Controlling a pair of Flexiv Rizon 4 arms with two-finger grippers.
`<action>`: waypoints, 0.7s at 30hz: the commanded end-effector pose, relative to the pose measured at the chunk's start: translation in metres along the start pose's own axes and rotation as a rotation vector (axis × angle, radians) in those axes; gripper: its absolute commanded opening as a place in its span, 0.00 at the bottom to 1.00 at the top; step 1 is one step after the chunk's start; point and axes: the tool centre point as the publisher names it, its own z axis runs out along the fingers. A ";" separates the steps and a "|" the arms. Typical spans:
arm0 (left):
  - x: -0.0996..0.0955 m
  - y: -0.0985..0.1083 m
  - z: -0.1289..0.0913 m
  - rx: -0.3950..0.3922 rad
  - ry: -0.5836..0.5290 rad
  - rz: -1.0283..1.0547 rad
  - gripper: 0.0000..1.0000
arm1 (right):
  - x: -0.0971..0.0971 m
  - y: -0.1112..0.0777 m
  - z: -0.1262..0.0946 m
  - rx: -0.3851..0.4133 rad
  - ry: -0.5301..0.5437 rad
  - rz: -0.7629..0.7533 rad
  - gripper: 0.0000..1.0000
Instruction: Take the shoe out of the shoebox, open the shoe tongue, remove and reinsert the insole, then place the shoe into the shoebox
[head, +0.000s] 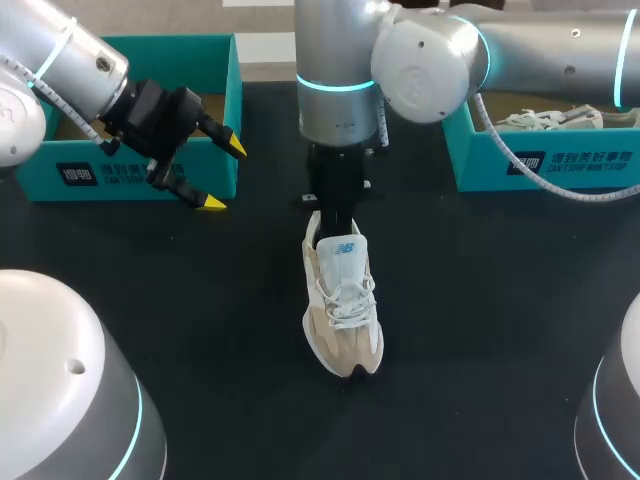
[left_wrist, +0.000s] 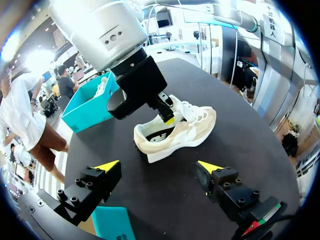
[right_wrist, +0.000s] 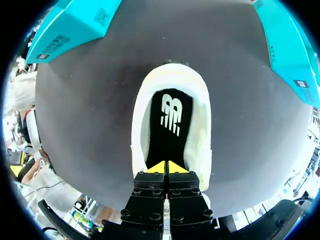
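Shoe (head: 342, 315) is out of the box, upright mid-table (head: 200, 330), toe near, heel far. Right gripper (right_wrist: 166, 167) comes straight down at the tongue (head: 343, 250) end of the opening, tips clenched together. Can't tell if the tongue edge is pinched between them. Black insole (right_wrist: 170, 120) is still flat inside. Left gripper (head: 222, 177) is released, wide open, hovering far left by the left shoebox (head: 180, 45). Right shoebox (head: 560, 165) is far right. Step looks like opening the tongue. Next move probably calls for opening the right gripper wide at the tongue, left arm staying still.
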 end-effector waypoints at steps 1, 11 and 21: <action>0.000 0.000 -0.001 -0.003 0.001 0.000 1.00 | 0.001 0.003 0.010 0.025 0.010 0.004 0.08; 0.000 0.000 -0.001 -0.003 0.001 0.000 1.00 | 0.001 0.004 0.014 0.048 0.028 -0.016 1.00; 0.000 0.000 -0.001 -0.003 0.001 0.000 1.00 | 0.000 0.000 0.015 0.072 0.046 -0.064 1.00</action>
